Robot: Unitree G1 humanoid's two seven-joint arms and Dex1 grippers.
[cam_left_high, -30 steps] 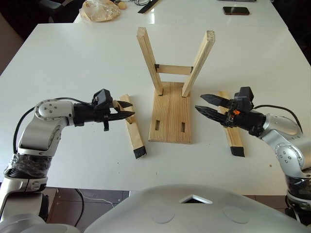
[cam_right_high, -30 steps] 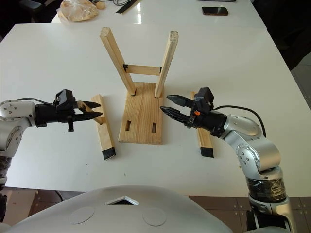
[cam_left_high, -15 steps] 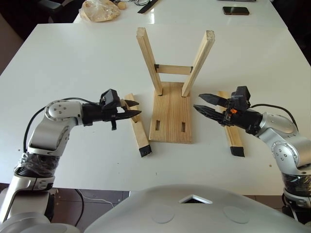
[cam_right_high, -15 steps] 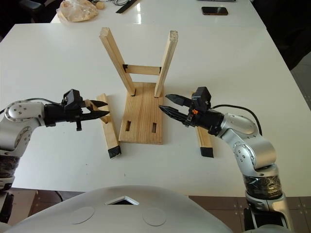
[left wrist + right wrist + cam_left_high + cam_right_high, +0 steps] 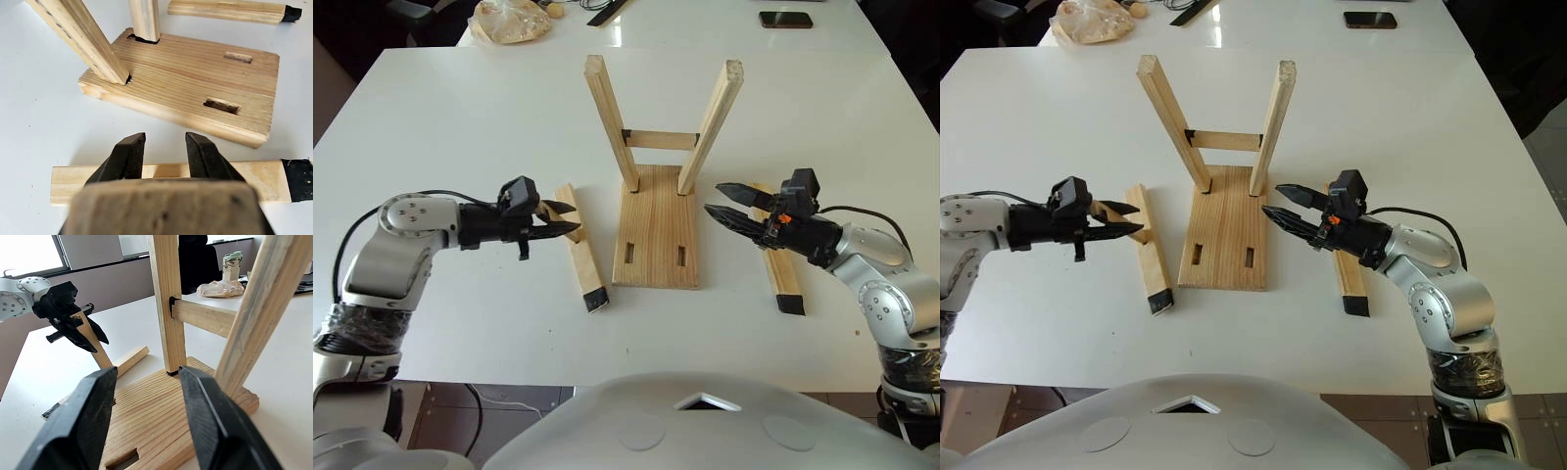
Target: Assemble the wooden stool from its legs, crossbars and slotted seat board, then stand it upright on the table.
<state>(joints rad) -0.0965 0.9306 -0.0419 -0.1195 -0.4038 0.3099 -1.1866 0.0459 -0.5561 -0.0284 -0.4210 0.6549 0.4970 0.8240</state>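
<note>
The slotted seat board (image 5: 656,227) lies flat mid-table. Two legs (image 5: 612,122) stand upright in its far slots, joined by a crossbar (image 5: 658,140); its two near slots (image 5: 221,105) are bare. A loose leg with a black tip (image 5: 580,250) lies left of the board. My left gripper (image 5: 570,217) hovers just above that leg's far half, fingers (image 5: 129,152) closed on a crossbar. Another loose leg (image 5: 777,269) lies right of the board. My right gripper (image 5: 713,196) is open above that leg's far end, beside the board's right edge, holding nothing.
A plastic bag (image 5: 514,20), a dark phone (image 5: 785,19) and dark items (image 5: 607,10) lie on the table behind. White tabletop (image 5: 460,127) stretches free on both sides of the parts; its front edge is close to the loose legs' black tips.
My left gripper pushed right toward the board, then drew back left over the loose leg. My right gripper crept slightly farther from me. The left stays closed on a crossbar; the right stays open.
</note>
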